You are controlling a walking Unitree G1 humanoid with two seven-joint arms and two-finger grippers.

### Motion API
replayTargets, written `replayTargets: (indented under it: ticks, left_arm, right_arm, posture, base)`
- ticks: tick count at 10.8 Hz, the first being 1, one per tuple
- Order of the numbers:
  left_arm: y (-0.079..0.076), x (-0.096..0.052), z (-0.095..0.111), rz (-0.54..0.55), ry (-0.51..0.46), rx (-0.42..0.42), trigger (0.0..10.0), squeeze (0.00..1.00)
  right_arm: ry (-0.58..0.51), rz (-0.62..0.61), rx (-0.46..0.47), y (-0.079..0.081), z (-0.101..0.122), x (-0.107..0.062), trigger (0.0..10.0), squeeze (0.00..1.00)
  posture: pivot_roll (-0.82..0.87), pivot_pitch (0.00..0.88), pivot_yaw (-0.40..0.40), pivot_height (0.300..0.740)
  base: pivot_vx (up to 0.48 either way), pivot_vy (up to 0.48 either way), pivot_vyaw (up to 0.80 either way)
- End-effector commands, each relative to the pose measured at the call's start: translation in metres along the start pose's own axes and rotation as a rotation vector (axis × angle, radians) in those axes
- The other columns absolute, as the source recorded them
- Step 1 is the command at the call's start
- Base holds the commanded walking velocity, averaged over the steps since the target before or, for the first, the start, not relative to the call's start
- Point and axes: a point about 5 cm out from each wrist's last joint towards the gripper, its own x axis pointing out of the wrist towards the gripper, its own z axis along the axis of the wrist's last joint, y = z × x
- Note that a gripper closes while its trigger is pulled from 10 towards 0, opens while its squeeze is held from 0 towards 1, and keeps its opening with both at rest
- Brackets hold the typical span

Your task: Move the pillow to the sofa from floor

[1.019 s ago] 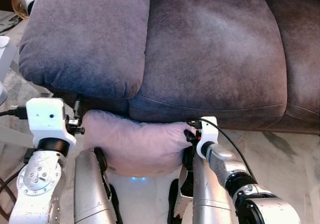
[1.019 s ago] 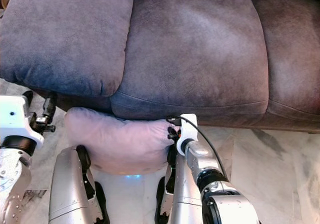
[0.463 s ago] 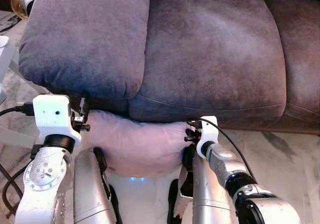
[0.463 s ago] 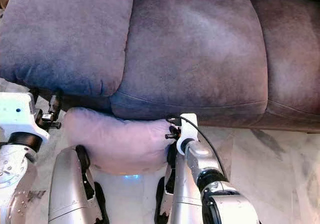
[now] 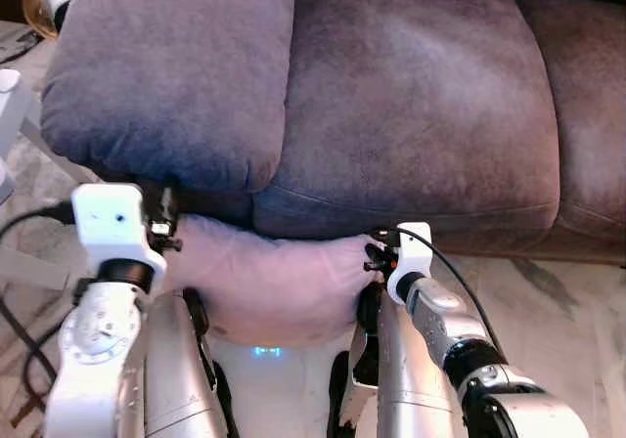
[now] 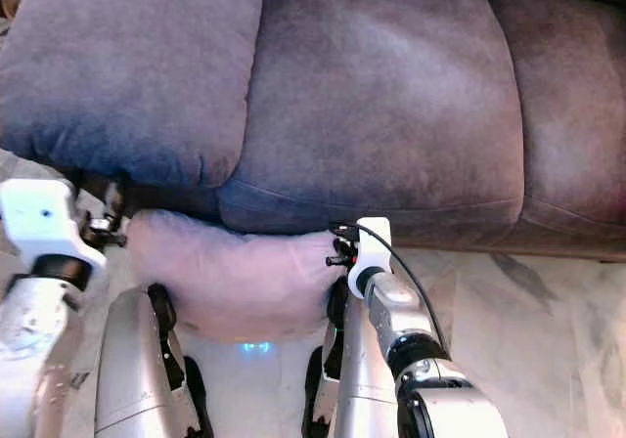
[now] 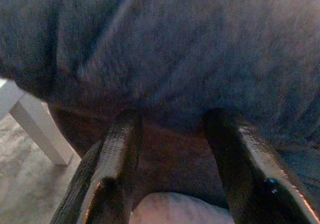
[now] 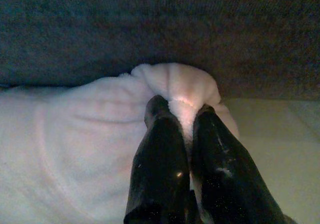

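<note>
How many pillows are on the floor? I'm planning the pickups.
1. The pillow lies on the floor against the sofa front, between the robot's arms; others could hide beneath.

Head eyes look down; wrist cameras sit close against the sofa (image 5: 391, 106)

Pale marble floor (image 5: 548, 311); white furniture leg (image 7: 37, 129).

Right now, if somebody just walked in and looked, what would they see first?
A big purple-grey sofa takes up most of the scene. On the floor against its front lies a pale pink pillow, between the robot's two silver arms. The right end effector pinches one corner of the pillow, while the left end effector is open at the pillow's other end, under the sofa's edge.
</note>
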Motion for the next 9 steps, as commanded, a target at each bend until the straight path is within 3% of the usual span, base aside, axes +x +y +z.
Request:
replayTargets:
  ticks: [1,2,3,5,6,9]
  left_arm:
    - [-0.002,-0.003,-0.014,0.001,0.05,-0.01,10.0,0.0]
    - [-0.002,-0.006,-0.027,0.006,0.096,-0.047,10.0,0.0]
    - [0.004,-0.021,-0.043,0.041,0.143,-0.014,10.0,0.0]
    - [0.011,-0.036,-0.038,0.072,0.137,0.012,10.0,0.0]
    - [0.013,-0.043,-0.046,0.067,0.165,0.021,10.0,0.0]
    - [-0.001,-0.025,-0.044,0.024,0.107,0.005,10.0,0.0]
  right_arm:
    - [-0.13,-0.037,-0.023,-0.013,0.027,-0.004,10.0,0.0]
    - [-0.124,-0.045,-0.026,-0.015,0.022,-0.006,10.0,0.0]
    - [-0.113,-0.074,-0.031,-0.019,0.015,-0.01,10.0,0.0]
    - [-0.148,-0.099,-0.013,-0.023,0.016,-0.014,10.0,0.0]
    - [-0.164,-0.115,-0.013,-0.024,0.016,-0.015,10.0,0.0]
    - [-0.173,-0.133,-0.005,-0.022,0.018,-0.014,10.0,0.0]
  posture:
    - [0.13,0.247,-0.164,0.498]
    - [0.12,0.243,-0.161,0.498]
    - [0.11,0.236,-0.155,0.498]
    - [0.12,0.236,-0.153,0.498]
    - [0.12,0.224,-0.146,0.498]
    - [0.11,0.202,-0.139,0.498]
  base:
    - [0.0,0.0,0.0]
    - [0.0,0.0,0.0]
    - [0.0,0.0,0.0]
    - [0.0,0.0,0.0]
    - [0.0,0.0,0.0]
    - [0.0,0.0,0.0]
